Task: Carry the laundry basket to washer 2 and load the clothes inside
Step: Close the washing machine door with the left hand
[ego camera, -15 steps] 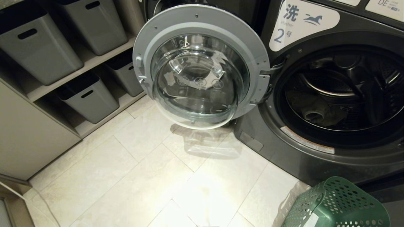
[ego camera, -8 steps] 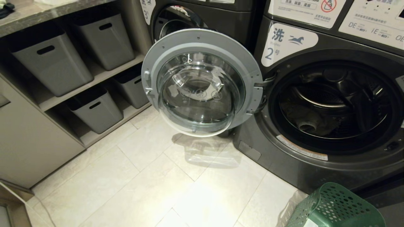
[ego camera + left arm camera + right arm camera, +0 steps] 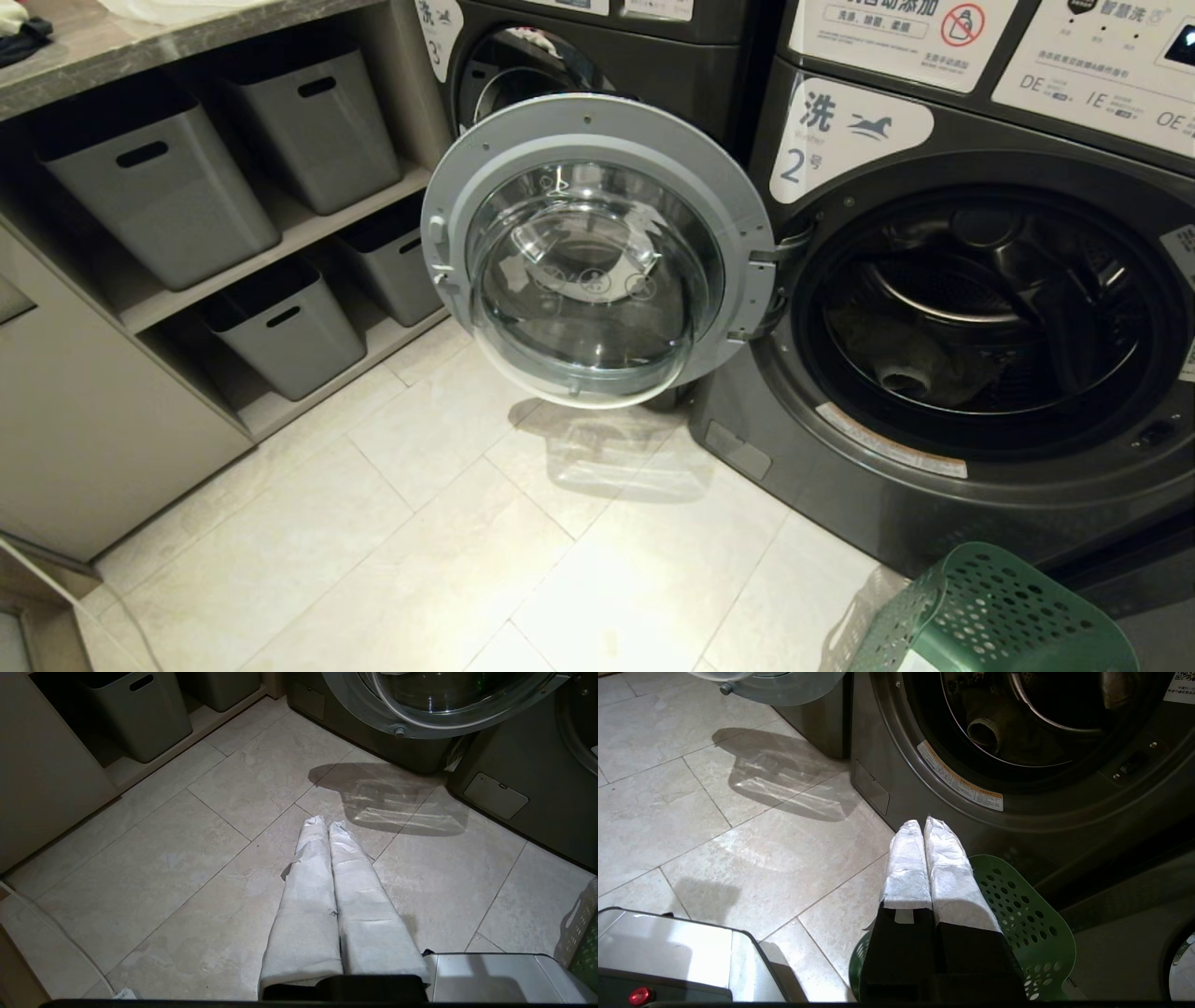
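View has tilted up since a second ago: washers, shelf and floor all sit lower in the head view, more of the control panels shows. Camera move; nothing in the scene itself has shifted.

Washer 2 (image 3: 934, 392) door (image 3: 597, 252) swung wide open to the left. Clothes (image 3: 910, 359) lie inside the drum, a grey-beige bundle low at the left. Basket (image 3: 990, 611) stands on the floor just in front of the washer, at the robot's right.

Left tool (image 3: 326, 823) clenched, empty, over bare floor tiles. Right tool (image 3: 924, 823) clenched, empty, above the basket rim.

Step, by my reading: loading the basket looks still to come; robot holding its arms still. Next likely calls for taking the clothes out into the basket, needing an arm reached into the drum.
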Robot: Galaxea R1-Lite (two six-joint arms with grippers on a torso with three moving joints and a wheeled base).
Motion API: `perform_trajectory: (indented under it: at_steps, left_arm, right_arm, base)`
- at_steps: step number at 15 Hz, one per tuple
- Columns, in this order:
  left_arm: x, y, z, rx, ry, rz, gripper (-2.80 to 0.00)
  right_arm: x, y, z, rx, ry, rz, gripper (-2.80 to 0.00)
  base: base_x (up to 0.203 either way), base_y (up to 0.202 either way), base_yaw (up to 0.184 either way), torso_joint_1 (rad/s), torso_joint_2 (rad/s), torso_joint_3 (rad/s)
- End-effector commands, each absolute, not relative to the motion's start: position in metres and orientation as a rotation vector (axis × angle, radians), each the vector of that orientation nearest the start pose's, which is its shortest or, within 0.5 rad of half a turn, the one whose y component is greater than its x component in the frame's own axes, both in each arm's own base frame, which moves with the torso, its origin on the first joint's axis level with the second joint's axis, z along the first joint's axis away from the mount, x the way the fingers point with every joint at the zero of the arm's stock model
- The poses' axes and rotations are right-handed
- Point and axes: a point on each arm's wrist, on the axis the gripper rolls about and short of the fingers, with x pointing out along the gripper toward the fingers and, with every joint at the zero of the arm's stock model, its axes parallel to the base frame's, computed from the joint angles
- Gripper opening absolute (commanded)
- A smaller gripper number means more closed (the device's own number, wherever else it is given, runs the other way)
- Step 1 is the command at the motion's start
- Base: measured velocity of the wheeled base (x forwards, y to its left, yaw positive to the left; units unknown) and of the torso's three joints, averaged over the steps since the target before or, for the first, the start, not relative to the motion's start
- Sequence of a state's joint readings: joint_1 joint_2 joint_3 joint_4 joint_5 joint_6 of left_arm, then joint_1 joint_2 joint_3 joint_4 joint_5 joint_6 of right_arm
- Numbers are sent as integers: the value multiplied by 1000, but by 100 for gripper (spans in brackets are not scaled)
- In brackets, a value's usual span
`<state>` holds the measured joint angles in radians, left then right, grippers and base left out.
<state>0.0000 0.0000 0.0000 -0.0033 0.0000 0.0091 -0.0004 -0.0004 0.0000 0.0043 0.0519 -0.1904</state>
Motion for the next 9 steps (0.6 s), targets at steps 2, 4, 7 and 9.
perform_trajectory:
  at_steps: [2, 4, 7, 9]
  left_arm:
    - [-23, 0, 75, 6, -1, 0, -280]
    - [-23, 0, 75, 15, -2, 0, -280]
    - [-23, 0, 75, 15, -2, -2, -280]
    - [-23, 0, 76, 6, -3, 1, -280]
  right_arm:
    - [-23, 1, 75, -188, 1, 51, -280]
    - [-23, 1, 75, -188, 3, 51, -280]
    - [-23, 1, 75, -187, 2, 51, -280]
    - [-23, 1, 75, -187, 1, 51, -280]
  base:
    - [0, 0, 0, 0, 0, 0]
    - [0, 0, 0, 0, 0, 0]
    - [0, 0, 0, 0, 0, 0]
    - [0, 0, 0, 0, 0, 0]
